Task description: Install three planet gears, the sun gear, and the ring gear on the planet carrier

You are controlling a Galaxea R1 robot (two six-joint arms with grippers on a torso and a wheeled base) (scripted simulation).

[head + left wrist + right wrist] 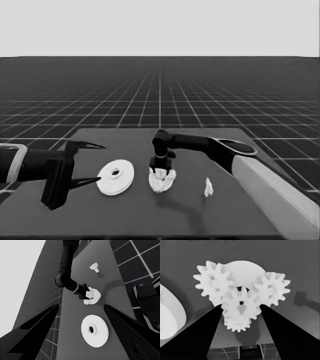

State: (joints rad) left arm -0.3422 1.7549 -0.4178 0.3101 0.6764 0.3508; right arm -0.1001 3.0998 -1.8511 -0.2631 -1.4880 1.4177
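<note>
The smaller round part (161,186) lies mid-table with toothed gears on it. In the right wrist view its bare rim (245,270) shows behind one gear (213,282) on one side and another gear (271,288) on the other. A third gear (237,326) is half hidden under a fourth gear (241,298) over the centre hole. My right gripper (241,307) (161,169) hangs straight above, shut on that centre gear. The larger round part (116,176) lies flat to the left, just right of my open, waiting left gripper (102,163).
A thin white piece (208,187) stands right of the smaller round part, near the right arm's pale forearm (270,190). In the left wrist view, dark machinery with blue lights (147,305) sits past the table's edge.
</note>
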